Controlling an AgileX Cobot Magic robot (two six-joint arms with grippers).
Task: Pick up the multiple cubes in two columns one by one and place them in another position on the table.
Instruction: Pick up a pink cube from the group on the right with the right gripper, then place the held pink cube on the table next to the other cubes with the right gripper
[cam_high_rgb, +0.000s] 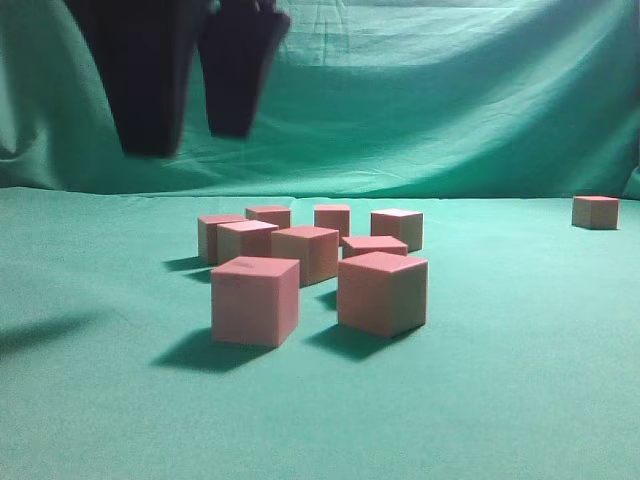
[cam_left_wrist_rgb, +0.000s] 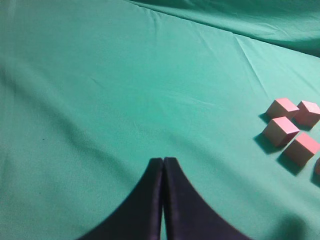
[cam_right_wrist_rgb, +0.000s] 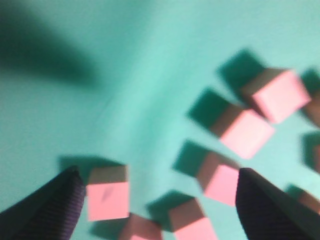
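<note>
The table (cam_high_rgb: 520, 400) wears matt green cloth, softly creased, as does the draped backdrop (cam_high_rgb: 450, 90) at twelve o'clock. The cubes (cam_high_rgb: 256, 300) look like smooth, matt painted wood. The right gripper's fingers (cam_right_wrist_rgb: 60, 210) show a ribbed black texture.

Nine cubes (cam_high_rgb: 312, 262) cluster mid-table (cam_high_rgb: 520, 400); a lone cube (cam_high_rgb: 595, 211) sits near the far right edge, black gripper (cam_high_rgb: 190, 140) hanging above the cluster.
</note>
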